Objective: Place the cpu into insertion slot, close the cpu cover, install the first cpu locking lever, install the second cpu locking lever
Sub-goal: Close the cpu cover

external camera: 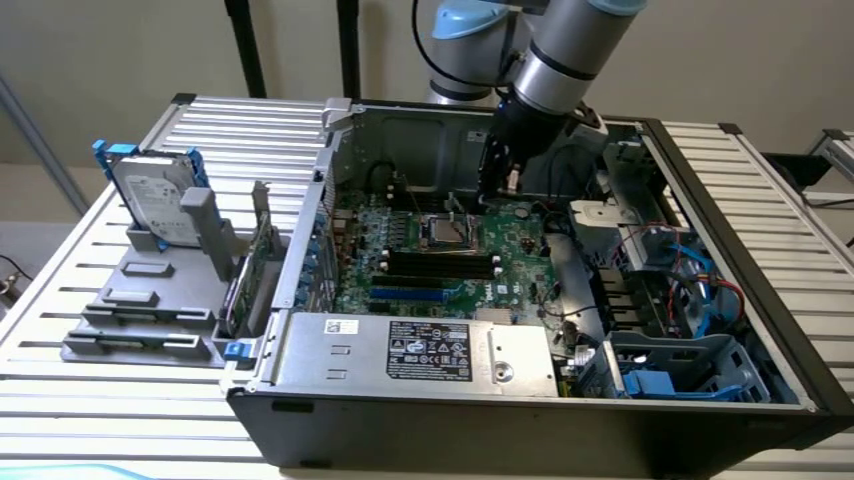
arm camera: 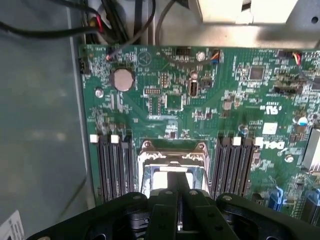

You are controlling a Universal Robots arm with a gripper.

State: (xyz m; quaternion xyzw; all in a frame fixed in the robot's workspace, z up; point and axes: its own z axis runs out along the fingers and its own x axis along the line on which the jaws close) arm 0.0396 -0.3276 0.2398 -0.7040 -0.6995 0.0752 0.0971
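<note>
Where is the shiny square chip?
In the wrist view, the cpu sits in the insertion slot between the black memory slots, close to the hand.

Slatted metal tabletop point(external camera: 67, 250), pale, ribs running across.
Open computer case point(external camera: 534, 430) lies on its side over the middle of the tabletop, black wall along the near edge.
Inside the case: green motherboard point(external camera: 514, 240), with four black memory slots point(external camera: 441, 265) in a row. Silver power supply point(external camera: 414, 350) with a white label sits against the near wall. Blue drive cage point(external camera: 681, 365) is in the near corner on the exterior view's right, with red and blue cables point(external camera: 694, 270) beyond it.
Toward the tabletop edge on the exterior view's left: grey holder point(external camera: 140, 300), with a hard drive point(external camera: 154, 195) in a blue frame standing upright in it.
Wrist view: round coin cell point(arm camera: 122, 79) on the board.
</note>
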